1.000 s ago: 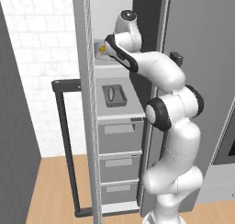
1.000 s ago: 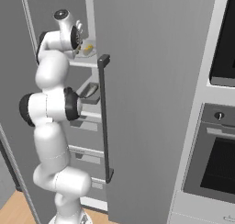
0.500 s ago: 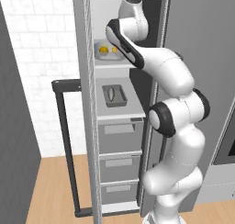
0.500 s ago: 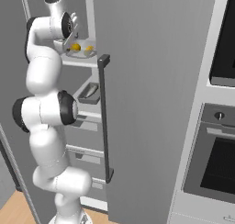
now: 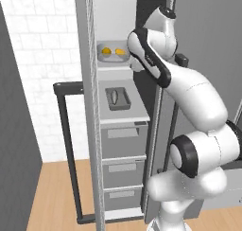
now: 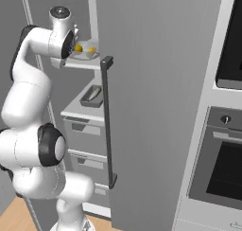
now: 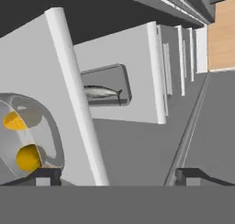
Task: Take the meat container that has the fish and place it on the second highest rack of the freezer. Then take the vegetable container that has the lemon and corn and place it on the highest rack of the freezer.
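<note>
Counting one lemon [image 5: 107, 50], one corn [image 5: 120, 51], one fish [image 5: 114, 96]

Glossy white rounded arm [image 5: 189, 90] segments joined by dark grey joint rings.

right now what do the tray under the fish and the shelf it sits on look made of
The tray looks like dull grey metal or plastic: flat matte grey, raised rim. I cannot tell which. The shelf looks like smooth white plastic or coated board: plain white, no grain or wires.
</note>
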You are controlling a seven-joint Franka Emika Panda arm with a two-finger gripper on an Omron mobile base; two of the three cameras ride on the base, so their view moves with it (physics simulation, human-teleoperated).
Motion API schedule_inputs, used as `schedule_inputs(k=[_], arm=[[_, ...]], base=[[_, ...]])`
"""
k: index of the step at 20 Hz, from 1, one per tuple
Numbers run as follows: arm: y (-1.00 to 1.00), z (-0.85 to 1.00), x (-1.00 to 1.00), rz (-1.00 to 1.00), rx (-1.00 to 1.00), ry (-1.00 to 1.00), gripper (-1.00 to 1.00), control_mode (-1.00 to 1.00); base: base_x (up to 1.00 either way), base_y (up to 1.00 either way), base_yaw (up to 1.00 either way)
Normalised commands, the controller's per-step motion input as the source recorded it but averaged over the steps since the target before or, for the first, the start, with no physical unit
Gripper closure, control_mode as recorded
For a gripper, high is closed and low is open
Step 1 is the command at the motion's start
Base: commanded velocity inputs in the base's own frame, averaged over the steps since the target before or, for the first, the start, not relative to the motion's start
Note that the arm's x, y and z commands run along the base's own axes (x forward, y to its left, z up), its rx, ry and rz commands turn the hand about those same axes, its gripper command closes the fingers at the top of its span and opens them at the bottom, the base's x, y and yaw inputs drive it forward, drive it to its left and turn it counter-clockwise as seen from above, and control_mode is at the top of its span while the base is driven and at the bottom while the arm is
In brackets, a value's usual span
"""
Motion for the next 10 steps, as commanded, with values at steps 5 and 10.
schedule_inputs(k=[5,10], arm=[[0.00,-0.17,-1.00,0.22,0.06,-0.10,-1.00,-1.00],[-0.03,0.01,-1.00,0.41,-0.07,-0.03,-1.00,-1.00]], base=[[0.00,0.00,0.00],[0.00,0.00,0.00]])
